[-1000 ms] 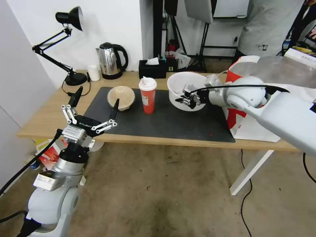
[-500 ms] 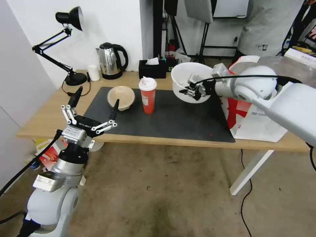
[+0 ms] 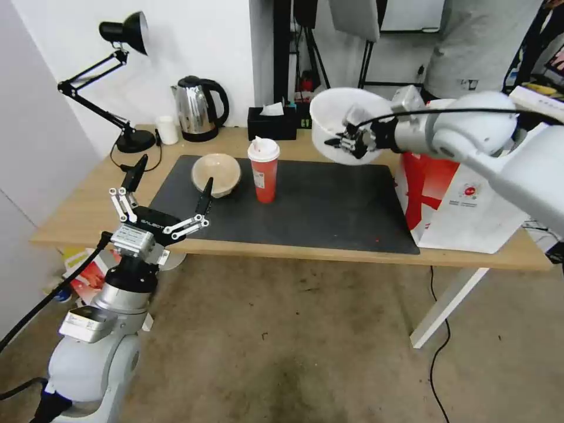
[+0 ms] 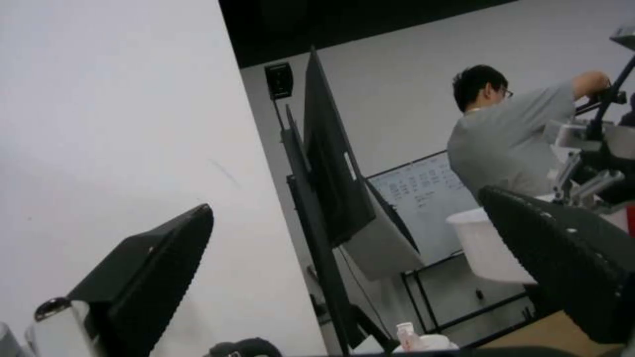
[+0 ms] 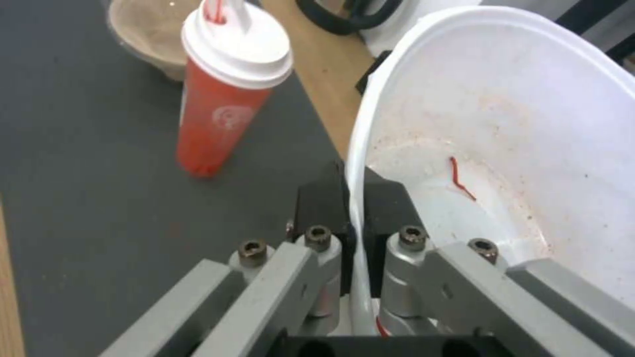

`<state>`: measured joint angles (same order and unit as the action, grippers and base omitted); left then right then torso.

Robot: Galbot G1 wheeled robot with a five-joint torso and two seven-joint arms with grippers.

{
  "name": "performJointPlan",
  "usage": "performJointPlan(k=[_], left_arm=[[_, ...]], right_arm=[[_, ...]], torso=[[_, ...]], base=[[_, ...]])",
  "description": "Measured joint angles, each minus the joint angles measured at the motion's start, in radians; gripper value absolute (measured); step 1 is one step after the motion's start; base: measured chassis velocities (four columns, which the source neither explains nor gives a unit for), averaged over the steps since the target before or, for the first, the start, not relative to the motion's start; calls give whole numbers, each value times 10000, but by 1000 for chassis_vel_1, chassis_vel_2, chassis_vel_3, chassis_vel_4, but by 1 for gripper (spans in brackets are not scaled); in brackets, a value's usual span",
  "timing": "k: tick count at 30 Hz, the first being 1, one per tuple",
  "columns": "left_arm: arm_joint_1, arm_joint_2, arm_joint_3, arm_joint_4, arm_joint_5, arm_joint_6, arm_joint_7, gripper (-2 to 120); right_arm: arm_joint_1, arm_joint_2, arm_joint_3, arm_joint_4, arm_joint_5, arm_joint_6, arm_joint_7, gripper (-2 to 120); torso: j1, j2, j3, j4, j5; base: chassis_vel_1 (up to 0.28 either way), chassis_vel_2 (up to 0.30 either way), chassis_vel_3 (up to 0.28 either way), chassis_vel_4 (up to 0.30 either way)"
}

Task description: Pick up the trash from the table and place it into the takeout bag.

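Observation:
My right gripper (image 3: 351, 141) is shut on the rim of the wide white bowl (image 3: 335, 120), holding it tilted in the air above the mat's far right end, beside the takeout bag (image 3: 470, 200). The right wrist view shows both fingers (image 5: 321, 208) pinching the white bowl (image 5: 503, 134) wall, one red scrap inside. The red cup (image 3: 264, 170) with its white lid and the beige bowl (image 3: 216, 173) stand on the dark mat of the table (image 3: 88, 205). My left gripper (image 3: 167, 191) hangs open at the table's near left edge.
A black tissue box (image 3: 271, 123), kettle (image 3: 198, 108), small white cup (image 3: 167, 129) and desk lamp (image 3: 117, 76) line the table's far edge. A person stands behind the bag. Open floor lies in front of the table.
My right arm has lifted the white bowl off the mat and carried it up and to the right, toward the takeout bag. The left arm has not moved.

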<state>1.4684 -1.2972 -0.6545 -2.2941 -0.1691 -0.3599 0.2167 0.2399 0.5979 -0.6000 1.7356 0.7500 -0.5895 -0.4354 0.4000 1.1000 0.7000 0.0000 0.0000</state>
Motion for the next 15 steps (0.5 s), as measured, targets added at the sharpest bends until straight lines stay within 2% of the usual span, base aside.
performJointPlan(k=[15], left_arm=[[5,10,-12,25,80,-81,5,100]], right_arm=[[588,-423,97,-163,255,-4,-139,0]], torso=[[0,-1,0,-1,0]], base=[[0,0,0,0]])
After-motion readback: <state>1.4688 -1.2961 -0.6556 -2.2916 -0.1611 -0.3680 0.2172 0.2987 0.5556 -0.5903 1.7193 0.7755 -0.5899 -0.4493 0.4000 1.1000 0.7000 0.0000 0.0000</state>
